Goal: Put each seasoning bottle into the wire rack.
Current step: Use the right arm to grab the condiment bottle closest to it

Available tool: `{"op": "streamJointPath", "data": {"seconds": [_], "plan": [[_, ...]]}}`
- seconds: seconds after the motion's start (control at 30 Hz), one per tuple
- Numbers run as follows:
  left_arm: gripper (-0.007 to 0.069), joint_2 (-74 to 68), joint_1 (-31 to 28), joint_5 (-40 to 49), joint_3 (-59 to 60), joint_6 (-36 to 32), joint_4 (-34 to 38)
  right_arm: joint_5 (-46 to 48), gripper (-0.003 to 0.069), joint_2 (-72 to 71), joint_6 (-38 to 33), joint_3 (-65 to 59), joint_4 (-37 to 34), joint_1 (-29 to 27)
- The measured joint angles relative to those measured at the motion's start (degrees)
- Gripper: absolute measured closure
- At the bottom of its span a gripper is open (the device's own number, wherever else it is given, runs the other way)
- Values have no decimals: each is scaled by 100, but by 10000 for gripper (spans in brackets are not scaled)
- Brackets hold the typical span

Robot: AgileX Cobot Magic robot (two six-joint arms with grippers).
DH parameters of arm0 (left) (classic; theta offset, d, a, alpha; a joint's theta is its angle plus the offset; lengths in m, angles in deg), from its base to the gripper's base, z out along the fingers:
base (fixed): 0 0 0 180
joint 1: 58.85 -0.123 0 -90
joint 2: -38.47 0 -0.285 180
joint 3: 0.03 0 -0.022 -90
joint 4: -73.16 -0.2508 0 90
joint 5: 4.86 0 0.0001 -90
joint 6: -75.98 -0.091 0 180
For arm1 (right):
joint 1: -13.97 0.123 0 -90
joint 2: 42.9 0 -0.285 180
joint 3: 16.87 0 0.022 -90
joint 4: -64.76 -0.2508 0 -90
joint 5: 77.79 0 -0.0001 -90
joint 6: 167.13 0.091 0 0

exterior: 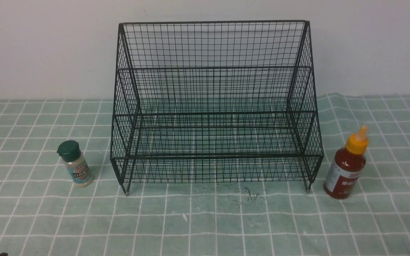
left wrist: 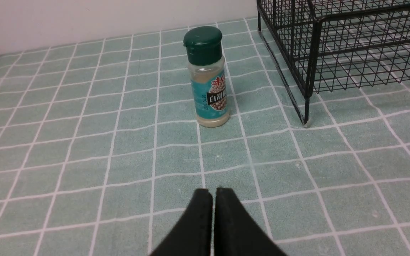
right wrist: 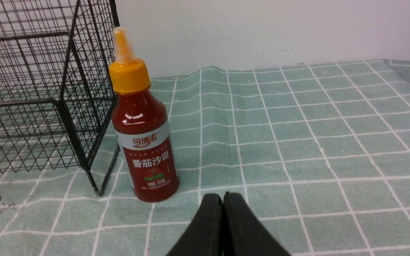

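Observation:
The black wire rack (exterior: 212,106) stands at the middle back of the table, empty. The small clear shaker with dark green cap and teal label (exterior: 75,163) stands upright left of the rack; it also shows in the left wrist view (left wrist: 208,76). The red sauce bottle with yellow nozzle cap (exterior: 348,164) stands upright right of the rack, next to its front leg; it also shows in the right wrist view (right wrist: 141,131). My left gripper (left wrist: 214,192) is shut and empty, short of the shaker. My right gripper (right wrist: 222,197) is shut and empty, just short of the red bottle.
A green checked cloth (exterior: 205,220) covers the table, with a raised fold at the far right (exterior: 333,97). A white wall stands right behind the rack. Small dark specks (exterior: 249,195) lie on the cloth before the rack.

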Motion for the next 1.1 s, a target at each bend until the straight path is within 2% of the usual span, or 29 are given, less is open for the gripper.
{"op": "streamJointPath", "data": {"seconds": [0.07, 0.23, 0.27, 0.3, 0.4, 0.6, 0.7, 0.87, 1.1], "plan": [[631, 0, 0, 0, 0, 0, 0, -241, 673, 0, 103, -32, -193, 0], [631, 0, 0, 0, 0, 0, 0, -1765, 673, 0, 772, -44, -1914, 0], [631, 0, 0, 0, 0, 0, 0, -1865, 673, 0, 796, -44, -1964, 0], [631, 0, 0, 0, 0, 0, 0, -2214, 673, 0, 846, -44, -2351, 0], [631, 0, 0, 0, 0, 0, 0, -2578, 673, 0, 860, -44, -2619, 0], [631, 0, 0, 0, 0, 0, 0, -3079, 673, 0, 1031, 92, -2692, 33], [631, 0, 0, 0, 0, 0, 0, -2092, 673, 156, 885, 995, -2286, 115], [631, 0, 0, 0, 0, 0, 0, 629, 673, 1662, 213, 3053, -1454, 123], [631, 0, 0, 0, 0, 0, 0, 3467, 651, 4386, -513, 5107, -1186, 123]]}}
